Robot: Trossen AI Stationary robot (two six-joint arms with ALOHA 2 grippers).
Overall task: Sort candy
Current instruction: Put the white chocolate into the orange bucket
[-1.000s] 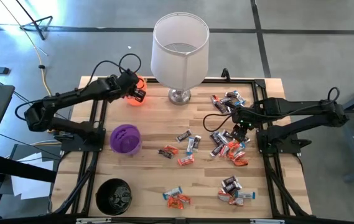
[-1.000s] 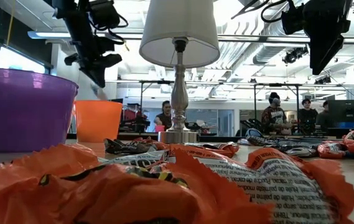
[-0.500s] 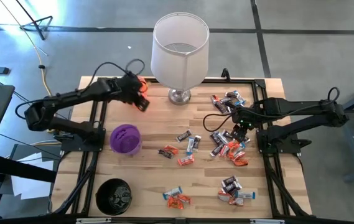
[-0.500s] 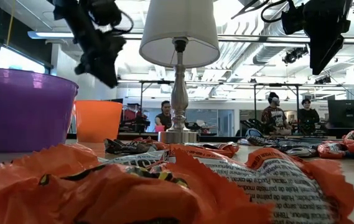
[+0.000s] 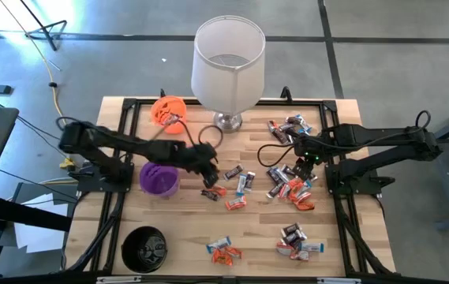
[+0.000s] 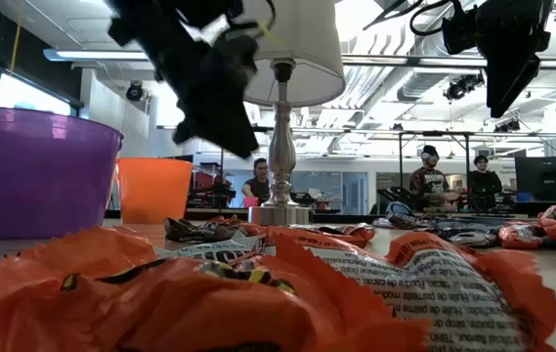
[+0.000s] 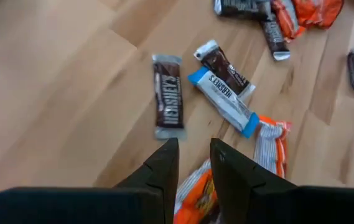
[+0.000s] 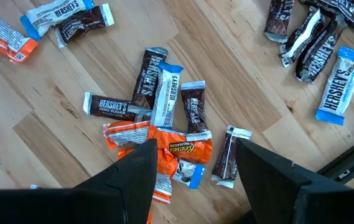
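Note:
Wrapped candy lies scattered on the wooden table: a pile (image 5: 287, 185) at the right, a few pieces (image 5: 236, 185) in the middle, and others (image 5: 224, 251) near the front edge. My left gripper (image 5: 210, 175) hovers over the middle pieces, slightly open with nothing between its fingers. Beyond its fingertips (image 7: 194, 152) lie a brown candy (image 7: 167, 93) and a white-blue one (image 7: 223, 102); an orange one (image 7: 195, 193) lies under them. My right gripper (image 8: 195, 152) hangs half open above the right pile, holding nothing.
An orange cup (image 5: 167, 110) stands at the far left, a purple cup (image 5: 159, 177) beside my left arm, and a black cup (image 5: 145, 248) at the near left. A lamp with a white shade (image 5: 226, 67) stands at the far middle. People sit in the room beyond.
My left gripper has swung from above the orange cup toward the table's middle and near side, tipping downward and sinking, and now hangs over the middle candies. The candies have stayed where they were.

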